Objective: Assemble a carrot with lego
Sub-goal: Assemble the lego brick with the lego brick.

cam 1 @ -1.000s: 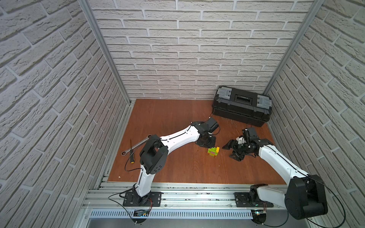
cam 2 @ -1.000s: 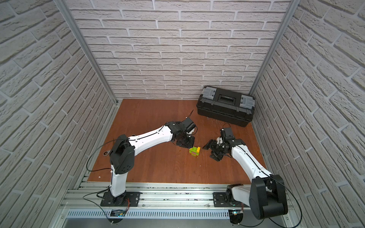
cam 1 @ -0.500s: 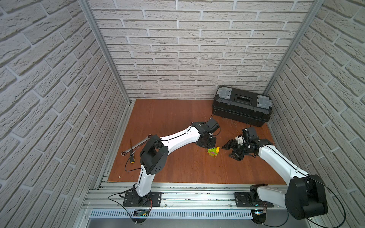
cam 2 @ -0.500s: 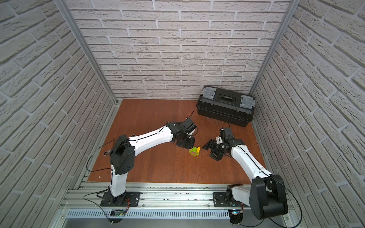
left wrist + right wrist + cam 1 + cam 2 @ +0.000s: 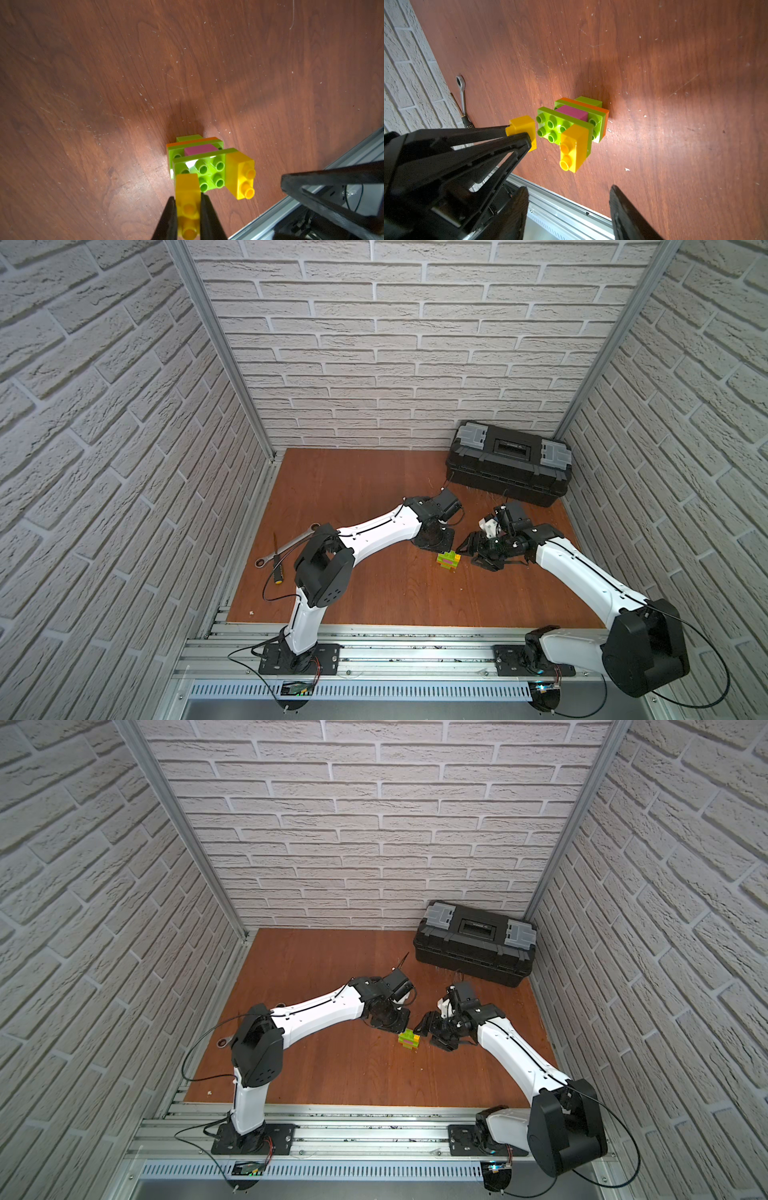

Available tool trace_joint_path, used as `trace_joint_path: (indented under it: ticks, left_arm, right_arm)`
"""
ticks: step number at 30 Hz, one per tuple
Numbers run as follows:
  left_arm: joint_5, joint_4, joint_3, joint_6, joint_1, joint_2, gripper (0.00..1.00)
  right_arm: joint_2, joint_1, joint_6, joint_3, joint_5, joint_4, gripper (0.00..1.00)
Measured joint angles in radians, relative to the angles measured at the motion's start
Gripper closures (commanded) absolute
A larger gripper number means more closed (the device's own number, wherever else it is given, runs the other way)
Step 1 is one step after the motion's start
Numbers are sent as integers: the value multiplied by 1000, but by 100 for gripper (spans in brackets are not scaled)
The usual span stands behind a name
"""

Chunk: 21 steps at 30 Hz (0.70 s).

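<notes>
Since the carrot (image 5: 204, 172) lacks its 2nd yellow top, I hold a yellow brick (image 5: 186, 187) clamped in L tool (image 5: 187, 196) beside its studs; R tool (image 5: 569, 188) apart, empty, prob. to brace.

The reddish wooden table (image 5: 374, 593) carries a black toolbox (image 5: 507, 466), a wrench (image 5: 287, 546), a screwdriver (image 5: 277, 570) and the carrot (image 5: 448, 561)

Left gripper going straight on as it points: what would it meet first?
The yellow brick held in the left gripper leads and would likely meet the studded lime green face of the carrot first; a small gap shows in the right wrist view.
</notes>
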Motion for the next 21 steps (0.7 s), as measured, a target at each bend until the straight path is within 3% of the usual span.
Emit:
trace_joint_path:
  ticks: [21]
  left_arm:
    - [8,30,-34,-2,3,0,100]
  right_arm:
    - [109,58,-4,0,32,22,35]
